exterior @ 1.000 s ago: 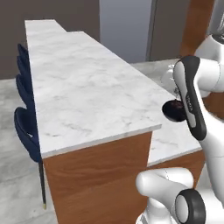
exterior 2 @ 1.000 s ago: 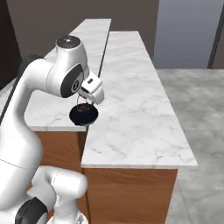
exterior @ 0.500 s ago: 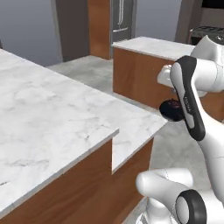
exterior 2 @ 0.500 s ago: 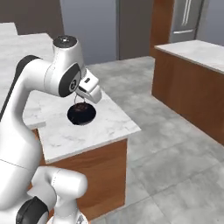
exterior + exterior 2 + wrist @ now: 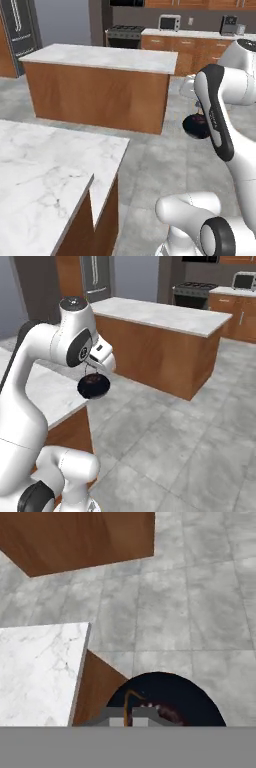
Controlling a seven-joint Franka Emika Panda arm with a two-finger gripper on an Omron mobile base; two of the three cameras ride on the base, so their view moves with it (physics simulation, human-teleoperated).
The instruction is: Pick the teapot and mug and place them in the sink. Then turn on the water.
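Observation:
The teapot (image 5: 196,125) (image 5: 93,386), a dark rounded pot with a red patch, hangs in the air from its thin handle. My gripper (image 5: 93,369) is shut on that handle just above the pot, beside the marble counter's corner and over the grey floor. In the hand view the teapot (image 5: 167,699) sits right below the closed fingertips (image 5: 124,721), with its thin handle running up between them. The mug, the sink and the water are out of view.
A white marble counter (image 5: 45,175) (image 5: 47,393) (image 5: 37,669) with wooden sides lies to my left. A marble-topped wooden island (image 5: 100,57) (image 5: 160,313) stands across a stretch of grey tiled floor (image 5: 190,441). Behind it are a stove (image 5: 125,35), a microwave (image 5: 169,22) and a fridge (image 5: 17,25).
The whole picture has swung round with the base: the long counter slid off to the left, and the island and floor came into view. The teapot still hangs from the shut gripper.

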